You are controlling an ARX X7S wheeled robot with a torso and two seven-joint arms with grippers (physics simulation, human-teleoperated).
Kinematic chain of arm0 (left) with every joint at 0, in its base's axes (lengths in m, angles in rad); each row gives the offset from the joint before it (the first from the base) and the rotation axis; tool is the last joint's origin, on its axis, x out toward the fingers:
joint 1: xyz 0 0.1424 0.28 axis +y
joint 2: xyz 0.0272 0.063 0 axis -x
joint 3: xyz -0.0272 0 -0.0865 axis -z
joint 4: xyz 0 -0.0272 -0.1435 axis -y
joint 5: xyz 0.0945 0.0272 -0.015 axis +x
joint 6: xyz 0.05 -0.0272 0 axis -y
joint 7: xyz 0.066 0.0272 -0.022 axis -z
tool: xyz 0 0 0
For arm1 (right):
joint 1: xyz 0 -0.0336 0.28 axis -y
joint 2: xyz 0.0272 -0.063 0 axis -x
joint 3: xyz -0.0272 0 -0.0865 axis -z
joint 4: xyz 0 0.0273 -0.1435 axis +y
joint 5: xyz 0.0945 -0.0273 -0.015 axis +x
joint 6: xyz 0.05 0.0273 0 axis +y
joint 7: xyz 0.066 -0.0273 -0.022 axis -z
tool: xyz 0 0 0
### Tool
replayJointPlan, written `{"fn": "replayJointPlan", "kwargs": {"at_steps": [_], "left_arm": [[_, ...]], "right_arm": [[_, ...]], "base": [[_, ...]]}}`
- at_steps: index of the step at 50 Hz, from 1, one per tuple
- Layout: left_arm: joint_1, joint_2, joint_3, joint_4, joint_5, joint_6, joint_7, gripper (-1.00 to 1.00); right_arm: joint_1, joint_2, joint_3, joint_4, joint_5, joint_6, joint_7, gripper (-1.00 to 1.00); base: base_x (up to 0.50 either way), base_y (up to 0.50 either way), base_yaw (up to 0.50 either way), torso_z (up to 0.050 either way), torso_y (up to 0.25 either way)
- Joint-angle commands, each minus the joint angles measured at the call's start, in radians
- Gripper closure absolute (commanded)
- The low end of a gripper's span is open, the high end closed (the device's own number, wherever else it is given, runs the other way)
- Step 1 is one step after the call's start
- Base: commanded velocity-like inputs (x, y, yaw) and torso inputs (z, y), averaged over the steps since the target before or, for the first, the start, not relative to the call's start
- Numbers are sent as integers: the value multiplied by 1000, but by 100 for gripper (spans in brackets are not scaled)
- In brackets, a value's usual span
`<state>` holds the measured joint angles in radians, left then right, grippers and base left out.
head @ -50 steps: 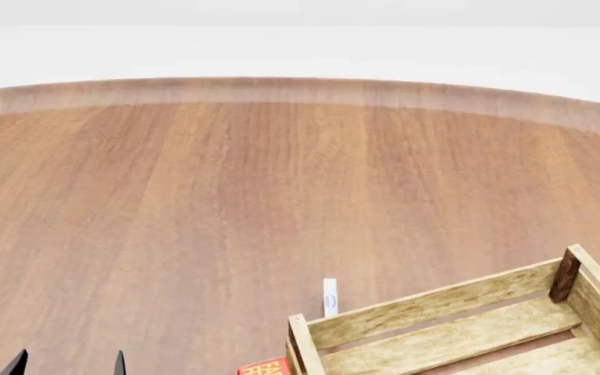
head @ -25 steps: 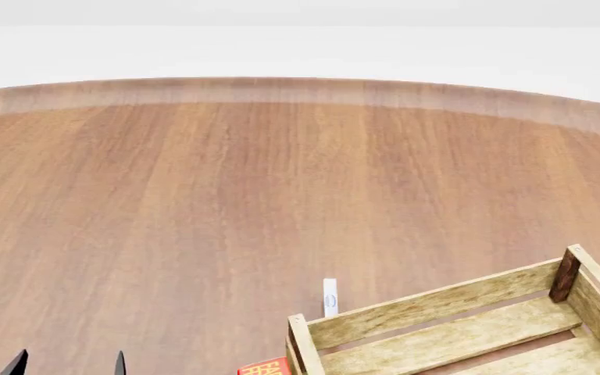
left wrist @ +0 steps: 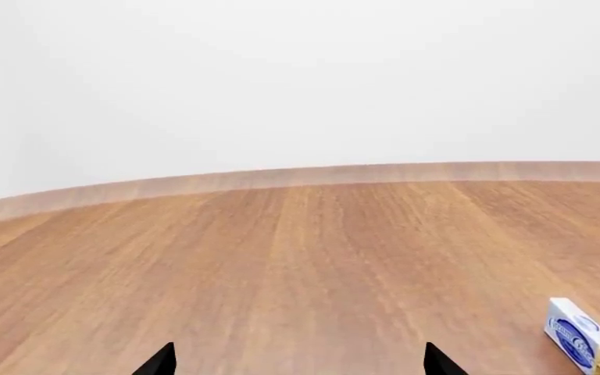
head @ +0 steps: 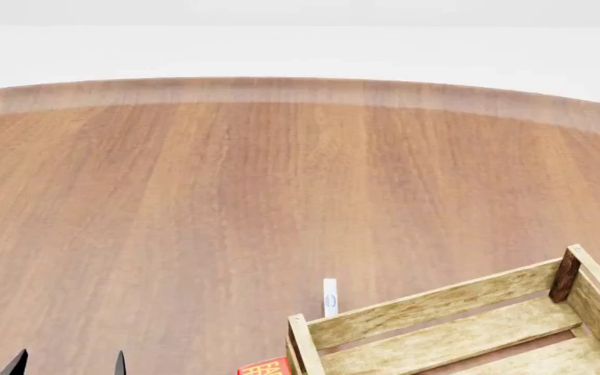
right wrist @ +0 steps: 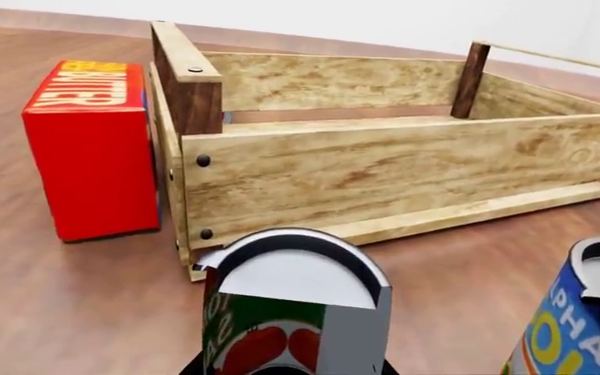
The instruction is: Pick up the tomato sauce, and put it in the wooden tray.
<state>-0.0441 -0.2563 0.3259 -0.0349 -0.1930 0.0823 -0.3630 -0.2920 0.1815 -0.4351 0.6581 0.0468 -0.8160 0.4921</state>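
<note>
**Right arm sits over the sauce can, crate just beyond**

Going left to right across the head view, the left gripper (head: pixel 68 366) shows only as two dark finger tips at the lower edge, set apart with bare desk (head: pixel 227 195) between them; its own wrist view shows the same spread tips over empty wood, holding nothing. Further right a thin white-and-blue box (head: pixel 330 297) stands just beyond the wooden tray (head: pixel 436 308), and the top of a red box (head: pixel 266 366) peeks up beside the tray's near-left corner. The tomato sauce does not appear in the head view.

It appears only in the right wrist view: the tomato sauce (right wrist: pixel 290 312) stands upright, long axis vertical, silver top up, right in front of that camera and close below it. The right gripper's fingers are not clearly visible there, so whether they are spread or pinching the can cannot be told. A blue-and-yellow can (right wrist: pixel 571 320) stands beside the sauce, near but apart. The tray's long wall rises just beyond the can, with the red box against the tray's end.

The right arm is judged far the nearer; the coming move likely turns on lifting the can over that near wall
</note>
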Motion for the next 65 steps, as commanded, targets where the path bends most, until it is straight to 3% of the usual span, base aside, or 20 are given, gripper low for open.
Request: {"fn": "replayJointPlan", "kwargs": {"at_steps": [1, 33, 35, 41, 49, 65], "left_arm": [[-3, -2, 4, -7, -1, 6, -2, -100], [-12, -8, 15, -23, -8, 17, -7, -100], [-15, -7, 15, -34, -9, 24, -5, -100], [-17, -8, 16, -39, -11, 27, -6, -100], [-16, -9, 19, -46, -12, 35, -7, -100], [-13, -13, 25, -33, -13, 28, -15, -100]], "right_arm": [[9, 0, -5, 23, 0, 3, -1, 100], [-173, 63, 58, -257, -314, -193, 245, 100], [-183, 64, 76, -265, -388, -224, 303, 100], [-162, 181, -85, -331, -538, -229, 602, 100], [-151, 254, -182, -398, -661, -219, 812, 100], [-170, 309, -189, -542, -781, -181, 956, 100]], "base": [[0, 0, 0, 0, 0], [0, 0, 0, 0, 0], [0, 0, 0, 0, 0], [0, 0, 0, 0, 0], [0, 0, 0, 0, 0], [0, 0, 0, 0, 0]]}}
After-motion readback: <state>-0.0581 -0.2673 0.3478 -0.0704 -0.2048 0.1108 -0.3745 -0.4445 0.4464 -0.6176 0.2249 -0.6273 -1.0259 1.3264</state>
